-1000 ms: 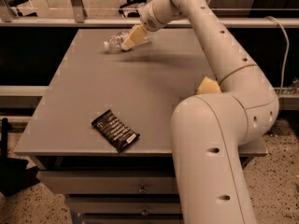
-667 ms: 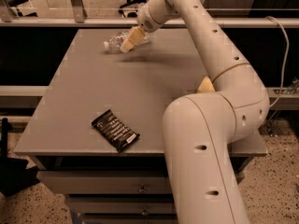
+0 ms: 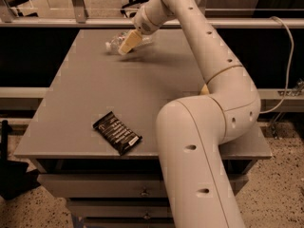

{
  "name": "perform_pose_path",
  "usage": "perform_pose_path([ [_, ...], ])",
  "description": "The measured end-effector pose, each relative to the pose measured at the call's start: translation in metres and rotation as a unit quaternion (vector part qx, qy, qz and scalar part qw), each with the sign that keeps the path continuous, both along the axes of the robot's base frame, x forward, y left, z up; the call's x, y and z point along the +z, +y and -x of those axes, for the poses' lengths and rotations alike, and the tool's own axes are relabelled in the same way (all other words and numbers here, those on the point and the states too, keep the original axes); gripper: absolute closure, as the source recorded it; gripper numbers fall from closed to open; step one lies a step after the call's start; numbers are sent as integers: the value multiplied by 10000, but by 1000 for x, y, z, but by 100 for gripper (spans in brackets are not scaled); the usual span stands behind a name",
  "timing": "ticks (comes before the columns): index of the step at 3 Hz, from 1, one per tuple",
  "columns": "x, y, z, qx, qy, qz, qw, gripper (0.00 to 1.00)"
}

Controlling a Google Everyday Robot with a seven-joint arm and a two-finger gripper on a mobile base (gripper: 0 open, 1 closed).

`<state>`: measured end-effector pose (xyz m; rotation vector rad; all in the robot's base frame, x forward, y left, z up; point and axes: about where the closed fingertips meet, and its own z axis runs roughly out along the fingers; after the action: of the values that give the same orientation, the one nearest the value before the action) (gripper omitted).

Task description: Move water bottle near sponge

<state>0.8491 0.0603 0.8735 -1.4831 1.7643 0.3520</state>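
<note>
Just gray table (image 3: 95, 94), speckled floor (image 3: 285, 175). Clear water bottle (image 3: 113, 44) lies far back at gripper (image 3: 128, 43); grip can't be told.

We list: grey table (image 3: 85, 94); black snack bar wrapper (image 3: 117, 132) lying flat near its front edge, well apart from the gripper (image 3: 127, 44) at the far side; white cable (image 3: 288, 61) at right.

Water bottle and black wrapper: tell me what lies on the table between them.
Nothing: in the camera view only bare table separates the water bottle from the black wrapper. The gripper sits at the bottle, near the table's far edge.
</note>
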Motion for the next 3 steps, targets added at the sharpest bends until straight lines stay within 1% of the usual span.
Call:
perform_pose_path([
  [2,-7,6,4,106,126,16,9999,64],
  [3,1,-11,11,106,126,171,9997,95],
])
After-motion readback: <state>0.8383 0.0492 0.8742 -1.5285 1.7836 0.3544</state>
